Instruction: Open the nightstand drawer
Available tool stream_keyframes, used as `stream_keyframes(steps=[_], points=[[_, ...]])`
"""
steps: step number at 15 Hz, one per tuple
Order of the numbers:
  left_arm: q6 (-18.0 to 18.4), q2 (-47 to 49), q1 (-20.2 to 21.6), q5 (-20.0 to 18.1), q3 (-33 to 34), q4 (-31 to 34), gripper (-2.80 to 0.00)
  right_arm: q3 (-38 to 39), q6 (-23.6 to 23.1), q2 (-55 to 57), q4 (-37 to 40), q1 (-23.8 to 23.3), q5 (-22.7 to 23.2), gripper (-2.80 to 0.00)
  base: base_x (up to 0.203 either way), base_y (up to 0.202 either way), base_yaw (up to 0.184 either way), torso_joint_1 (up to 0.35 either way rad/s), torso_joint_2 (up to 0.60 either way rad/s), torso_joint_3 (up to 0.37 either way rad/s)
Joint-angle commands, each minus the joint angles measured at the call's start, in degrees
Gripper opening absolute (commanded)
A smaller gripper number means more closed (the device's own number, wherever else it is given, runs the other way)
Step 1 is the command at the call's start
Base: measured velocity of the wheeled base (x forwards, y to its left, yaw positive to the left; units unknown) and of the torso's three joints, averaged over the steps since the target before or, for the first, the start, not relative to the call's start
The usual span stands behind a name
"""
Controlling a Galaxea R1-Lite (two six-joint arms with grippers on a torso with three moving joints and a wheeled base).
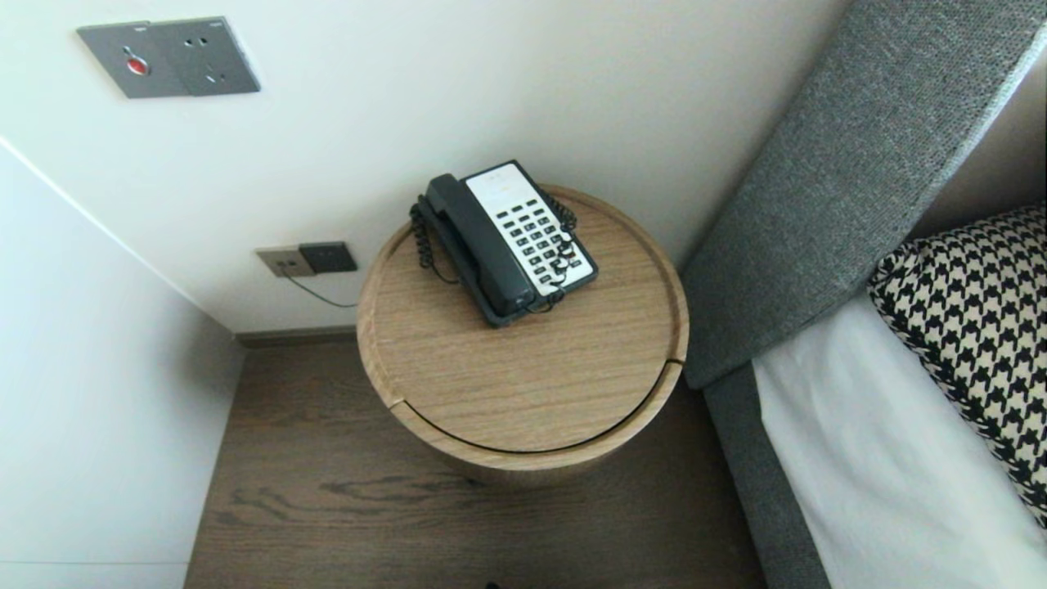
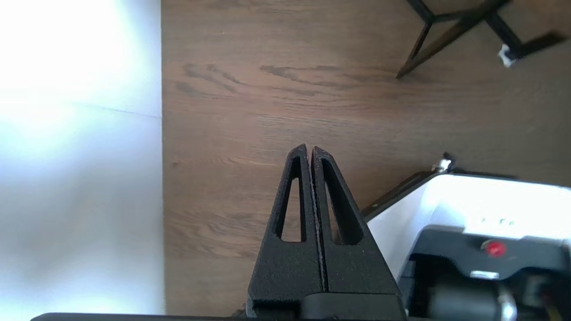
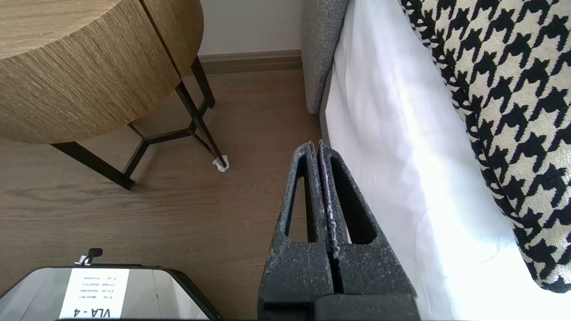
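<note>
The left gripper and right gripper hang pinched shut, empty, over the floor (parked low, I'd say), clear of the telephone.

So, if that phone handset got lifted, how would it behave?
The handset looks like rigid plastic, so it would probably lift stiffly and feel fairly light. Its coiled cord is springy and would likely stretch, perhaps tugging the phone base across the smooth wooden table.
</note>
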Motion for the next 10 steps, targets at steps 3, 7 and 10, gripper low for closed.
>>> stream_keyframes(steps=[3, 7, 10], points=[[3.4, -8.2, 1.8, -1.1, 2.9, -1.5, -2.80, 0.0, 0.0, -0.1, 0.0, 0.0, 0.0, -2.80, 0.000, 0.000, 0.000, 0.000, 0.00, 0.000], [4.2, -9.7, 2.4, -1.8, 4.4, -5.0, -2.80, 0.0, 0.0, -0.1, 0.0, 0.0, 0.0, -2.80, 0.000, 0.000, 0.000, 0.000, 0.00, 0.000], [3.5, -12.1, 1.7, -1.8, 5.5, -7.9, -2.80, 0.0, 0.0, -0.1, 0.0, 0.0, 0.0, -2.80, 0.000, 0.000, 0.000, 0.000, 0.00, 0.000]])
